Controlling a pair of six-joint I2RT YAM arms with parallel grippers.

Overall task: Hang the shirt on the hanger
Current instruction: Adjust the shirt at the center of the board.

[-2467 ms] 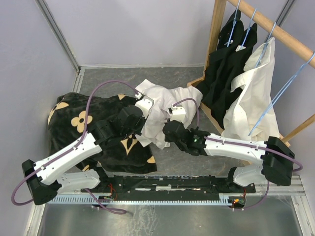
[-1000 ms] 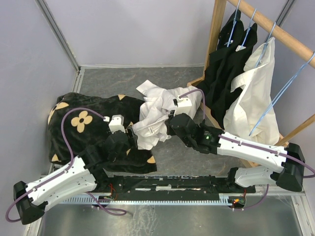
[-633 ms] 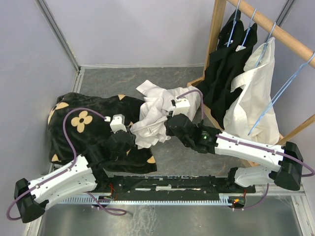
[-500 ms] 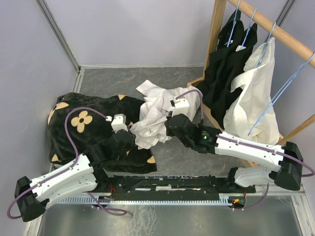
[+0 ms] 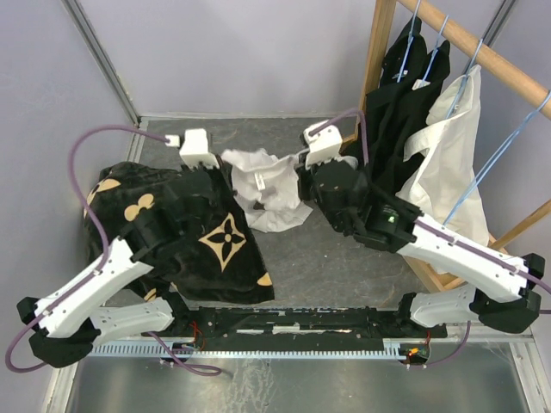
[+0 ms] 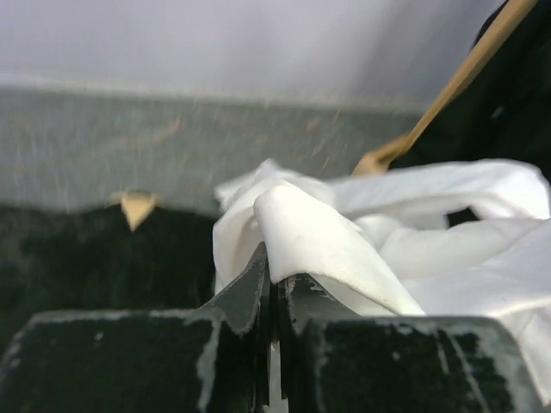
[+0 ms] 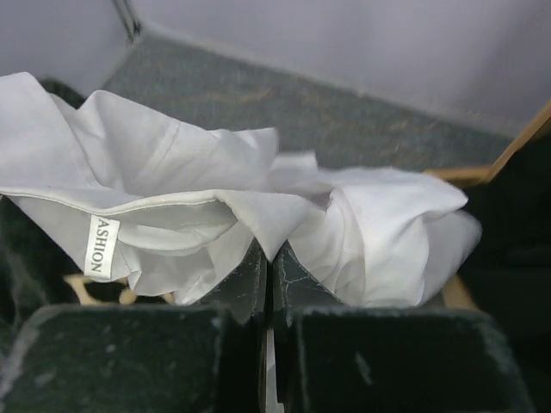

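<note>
The white shirt (image 5: 263, 188) is held crumpled between my two grippers, above the table's back middle. Its left edge is pinched by my left gripper (image 5: 224, 169), whose jaws are shut on a fold of the shirt (image 6: 344, 237) in the left wrist view (image 6: 277, 277). At the shirt's right edge, my right gripper (image 5: 307, 175) is shut on a point of fabric (image 7: 271, 258). The shirt (image 7: 215, 172) shows its small neck label (image 7: 102, 247). An empty light-blue hanger (image 5: 492, 166) hangs on the rack's rail at far right.
A black cloth with tan flower motifs (image 5: 194, 245) lies left of centre under the left arm. The wooden clothes rack (image 5: 376, 60) stands at right. On it hang black shirts (image 5: 403, 95) and another white garment (image 5: 439, 168).
The left gripper has shut on the shirt. Both arms rose and moved toward the back, lifting the held part of the shirt between them.
</note>
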